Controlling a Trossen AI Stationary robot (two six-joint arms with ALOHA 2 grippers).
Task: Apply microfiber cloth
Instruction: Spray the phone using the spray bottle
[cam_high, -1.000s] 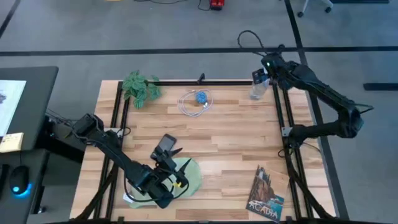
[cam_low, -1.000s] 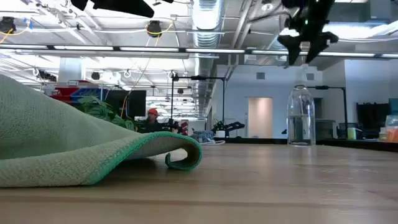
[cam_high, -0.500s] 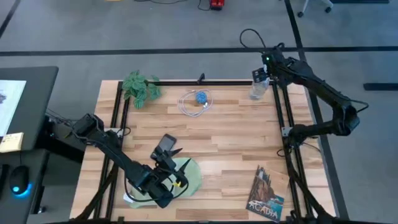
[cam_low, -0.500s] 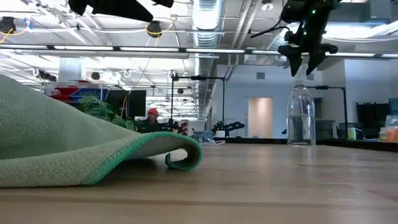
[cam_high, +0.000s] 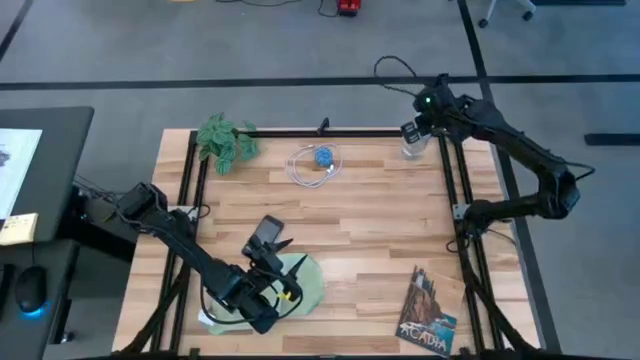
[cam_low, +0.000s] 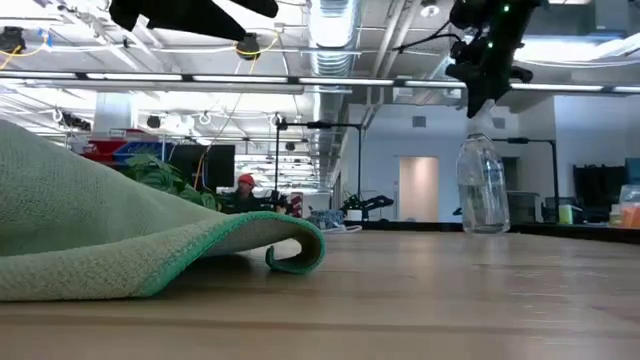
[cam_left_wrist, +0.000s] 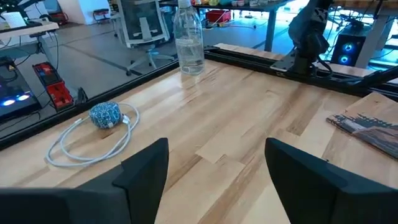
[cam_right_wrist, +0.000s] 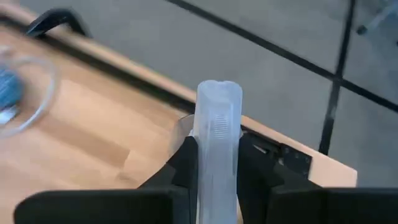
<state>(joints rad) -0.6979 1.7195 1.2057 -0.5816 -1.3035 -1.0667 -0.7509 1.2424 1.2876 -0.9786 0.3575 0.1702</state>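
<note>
The pale green microfiber cloth (cam_high: 303, 281) lies crumpled near the table's front left, one edge curled under (cam_low: 295, 250). A black phone (cam_high: 265, 232) lies just beyond it. My left gripper (cam_high: 276, 258) is over the cloth's middle and right part, open, with nothing between its fingers (cam_left_wrist: 214, 177). At the far right corner stands a clear spray bottle (cam_low: 483, 187), base on the table. My right gripper (cam_low: 481, 100) is shut on its top. My right gripper pinches the bottle's pale spray head (cam_right_wrist: 217, 134) between its two fingers, one on each flat side. The fingers come from above, pointing down. The bottle stays about upright below them with its base (cam_low: 483, 230) at table level.
A green leafy plant (cam_high: 225, 140) sits at the far left corner. A white cable coil with a blue ball (cam_high: 318, 163) lies at the far middle, and a booklet (cam_high: 428, 312) at the front right. Black frame rails (cam_high: 452, 190) run along the table's sides.
My right gripper has come down and a little toward the table's left edge onto the spray bottle's head, and its fingers have shut on it. The bottle's top has shifted slightly left.
</note>
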